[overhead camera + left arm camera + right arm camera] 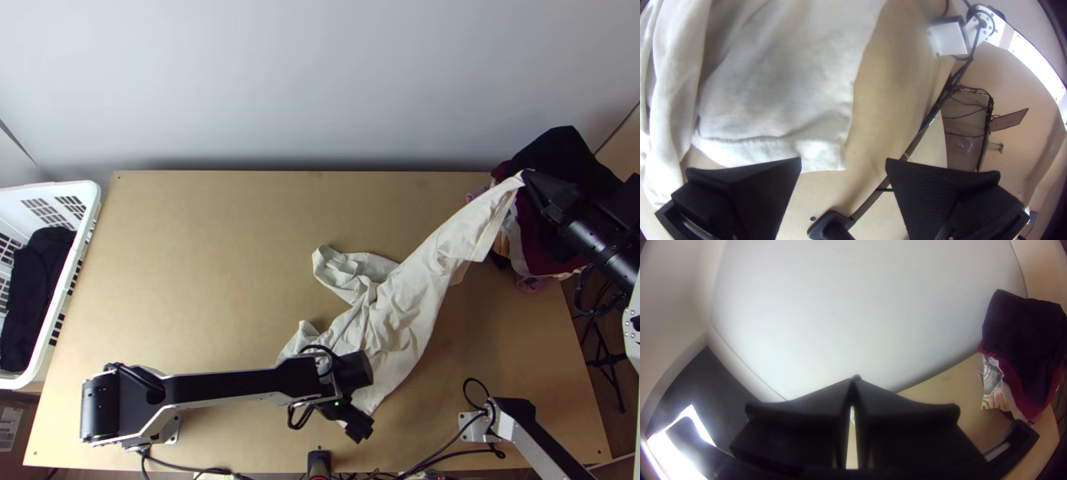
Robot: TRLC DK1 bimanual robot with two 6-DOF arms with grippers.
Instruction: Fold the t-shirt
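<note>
Spreading Before Folding: Securing a Second Hold

The t-shirt (400,304) runs from the top view's lower centre to its upper right, bunched toward the centre and not folded. The right gripper (526,174), at upper right, is closed on one end and holds it raised beside the clothes pile (560,160). The left gripper (843,161) is open and empty; in the left wrist view, a hemmed corner (822,155) lies on the table (200,256) close to its fingers.

The step in hand appears to be spreading. The left gripper should centre on the hemmed corner, descend to the tabletop and close on the edge alone; too deep a bite may trap the loose folds. The right gripper should keep its end clear of the pile. Tension should then be applied slowly, since the soft fabric may slip or twist.
</note>
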